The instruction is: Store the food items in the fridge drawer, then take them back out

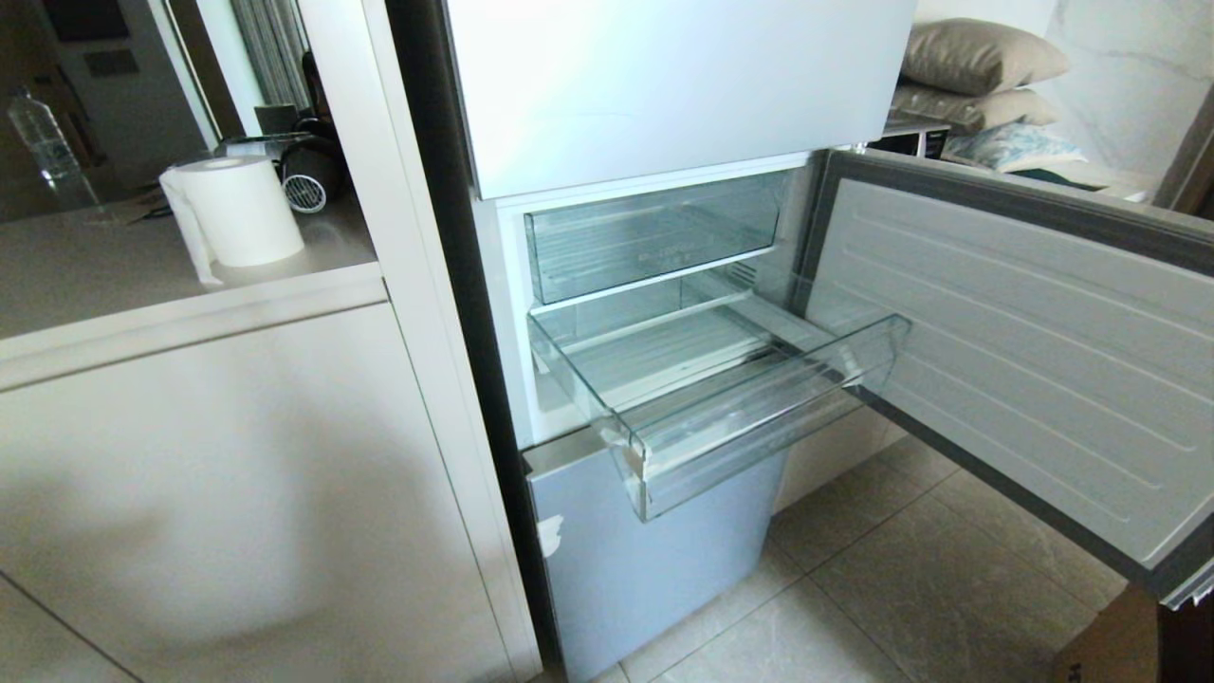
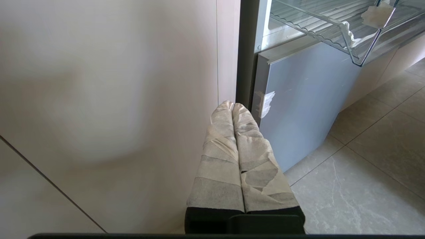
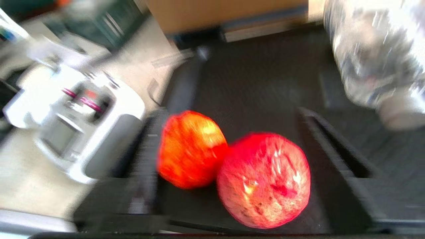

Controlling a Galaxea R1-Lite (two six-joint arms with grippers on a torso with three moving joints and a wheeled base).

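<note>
Head view: fridge door [image 1: 1024, 351] swung wide to the right; the lower drawer [image 1: 759, 427] is pulled well out past the fridge front and holds nothing, so it looks ready to receive food. The upper bin [image 1: 654, 237] stays pushed in. Neither arm shows here. A paper roll [image 1: 242, 209] stands on the counter to the left. Left wrist view: left gripper [image 2: 232, 108] with its taped fingers pressed together, gripping nothing, parked low beside the cabinet face and the grey lower door [image 2: 305, 106]; a corner of the drawer shows above. This arm seems idle. Right wrist view, blurred: two red fruits, the nearer fruit [image 3: 265, 179] and the orange-red fruit [image 3: 191, 149], touch each other on a dark surface [image 3: 259, 76]. The right gripper [image 3: 239, 186] has dark fingers spread wide, one at either side of the pair, clamped on neither. Judged: it is lining up a first pick, storing not yet begun.
</note>
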